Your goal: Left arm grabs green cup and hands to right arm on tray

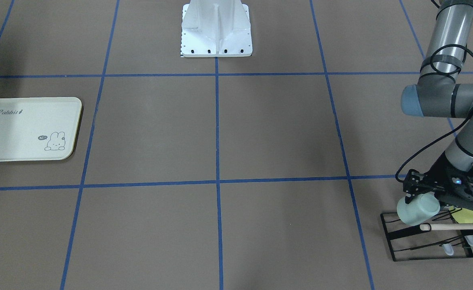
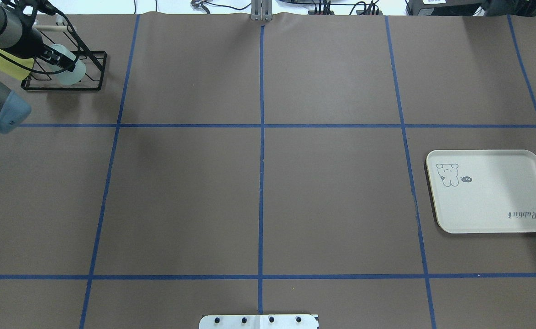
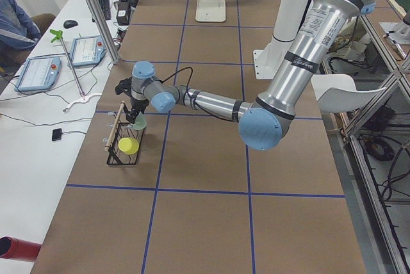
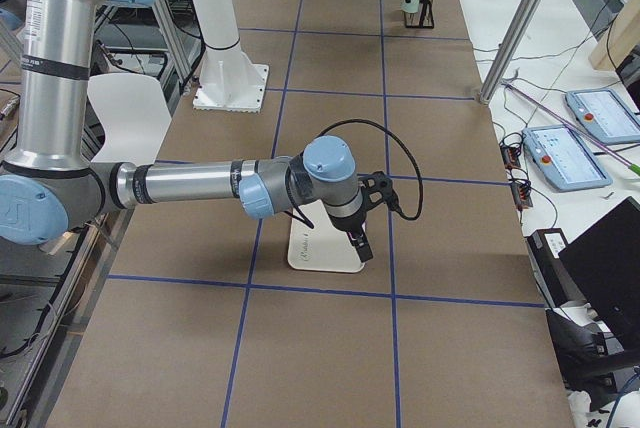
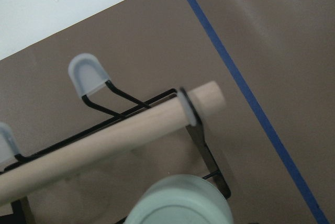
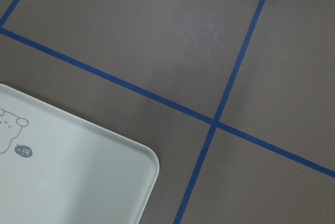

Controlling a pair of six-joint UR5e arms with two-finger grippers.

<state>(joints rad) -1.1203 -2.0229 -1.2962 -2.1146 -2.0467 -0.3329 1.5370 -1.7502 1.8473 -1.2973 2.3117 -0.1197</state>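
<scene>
Set the left gripper (image 1: 418,194) against one smooth, tapered green cup (image 1: 415,211) at one black wire rack (image 1: 397,241), beside one yellow-green cup (image 1: 472,213); grip impossible to tell. Held the right gripper (image 4: 358,246) over one cream, round-cornered tray (image 1: 27,129); likewise unreadable.

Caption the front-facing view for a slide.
Left gripper at the green cup on the wire rack, tray far aside.

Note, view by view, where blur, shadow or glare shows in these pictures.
Left wrist view: the green cup at the bottom edge is blurred, too near the lens; the wooden dowel is slightly soft. Front-facing view: glare streaks the tube of the left arm, and a dim shadow lies on the table past the tray.
</scene>
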